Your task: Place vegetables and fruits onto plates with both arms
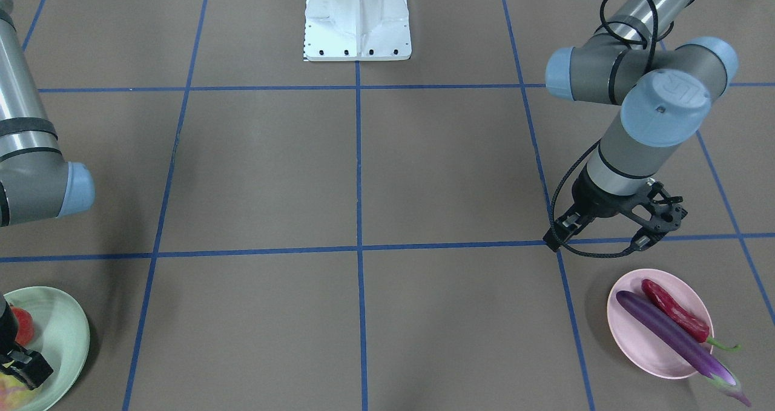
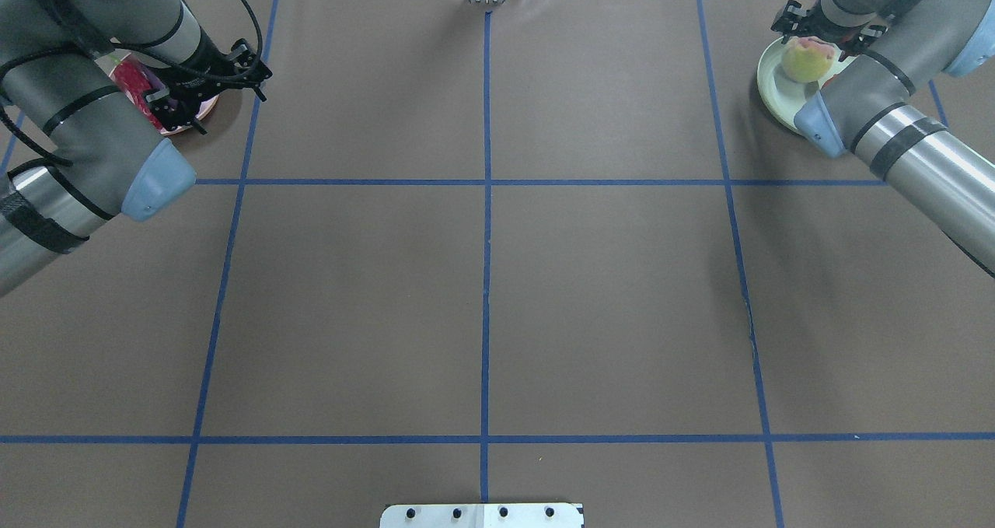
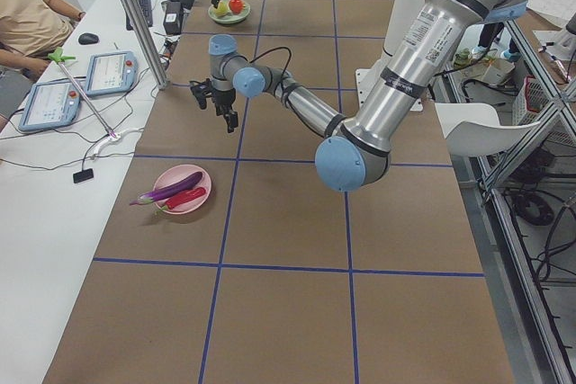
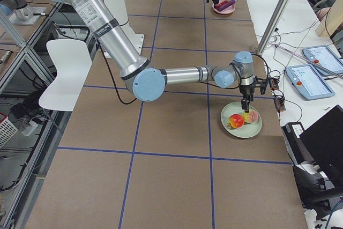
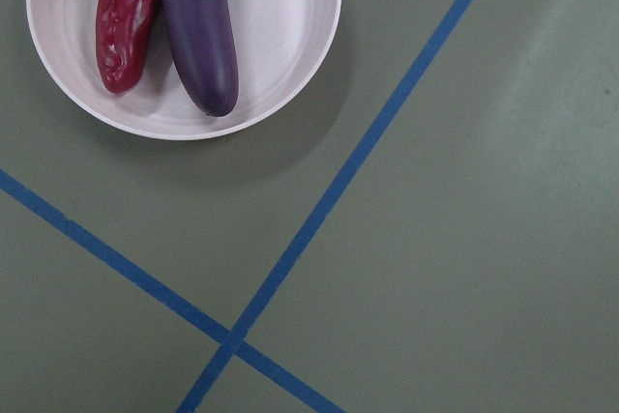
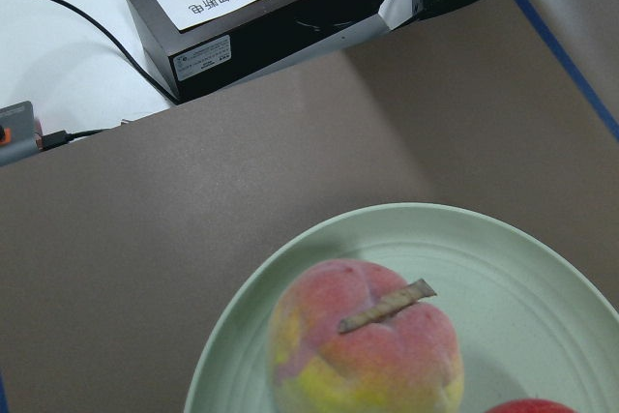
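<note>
Left gripper (image 1: 659,222), spread wide and empty, hangs above the surface (image 1: 424,175) near the pink plate (image 1: 629,338). That plate holds the eggplant (image 1: 672,335) and chili (image 1: 672,310) by the far left corner. Right gripper (image 4: 247,102), open and empty, hovers close over the peach (image 6: 372,345) on the green plate (image 6: 522,278), with the red fruit (image 4: 236,120) beside it, at the far right corner.

Two plates sit along the far edge of the table (image 2: 606,295), well apart, one at each end; the base block (image 1: 357,20) is mid near edge.

Left-end plate (image 1: 629,338): eggplant (image 1: 672,338) and chili pepper (image 1: 672,311) lie side by side in it. Chili on the robot side. Eggplant's calyx end overhangs the far rim.

Right-end plate (image 4: 244,132): peach (image 4: 250,116) and pomegranate-like fruit (image 4: 236,120) side by side. Peach is farther from the robot.
</note>
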Tool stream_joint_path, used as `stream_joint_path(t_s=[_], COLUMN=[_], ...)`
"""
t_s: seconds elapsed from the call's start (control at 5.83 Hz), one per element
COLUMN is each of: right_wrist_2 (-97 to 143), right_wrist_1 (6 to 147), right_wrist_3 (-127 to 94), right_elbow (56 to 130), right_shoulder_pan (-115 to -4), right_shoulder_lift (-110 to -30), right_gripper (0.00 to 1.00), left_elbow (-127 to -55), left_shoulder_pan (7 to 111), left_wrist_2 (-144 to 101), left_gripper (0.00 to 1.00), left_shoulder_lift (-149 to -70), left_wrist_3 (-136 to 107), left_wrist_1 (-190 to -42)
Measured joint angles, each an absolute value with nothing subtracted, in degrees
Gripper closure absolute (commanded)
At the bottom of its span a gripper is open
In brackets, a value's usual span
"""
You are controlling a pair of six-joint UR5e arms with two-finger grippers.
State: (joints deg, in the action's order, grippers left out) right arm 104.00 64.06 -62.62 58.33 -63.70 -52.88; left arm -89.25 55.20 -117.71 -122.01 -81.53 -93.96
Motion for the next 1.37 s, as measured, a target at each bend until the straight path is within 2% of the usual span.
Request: stream_joint_path(t_s=[0.17, 0.51, 1.03, 1.37], right_wrist_2=[107.36, 116.49, 131.61, 135.69], right_wrist_1=[65.29, 72.44, 75.77, 76.86], right_wrist_3=[-61.07, -52.34, -35.21, -23.66], right_elbow=[61.23, 72.67, 84.87, 89.24], right_shoulder_pan=[-64.86, -69.15, -76.94, -83.56], right_shoulder_lift=[-53.36, -58.54, -72.90, -81.73], right_gripper=[0.00, 0.00, 0.00, 0.00], left_elbow=[-89.85, -94.39, -104.42, -108.00], left_shoulder_pan=[55.31, 55.80, 64.03, 70.32], left_wrist_2=[-117.99, -118.68, -125.35, -128.48], left_gripper=[0.00, 0.00, 0.00, 0.00], left_shoulder_lift=[-121.94, -118.28, -103.56, -93.80], left_wrist_3=[-81.19, -71.56, -40.59, -28.08], left_wrist_1=[-93.93, -92.65, -90.56, -90.78])
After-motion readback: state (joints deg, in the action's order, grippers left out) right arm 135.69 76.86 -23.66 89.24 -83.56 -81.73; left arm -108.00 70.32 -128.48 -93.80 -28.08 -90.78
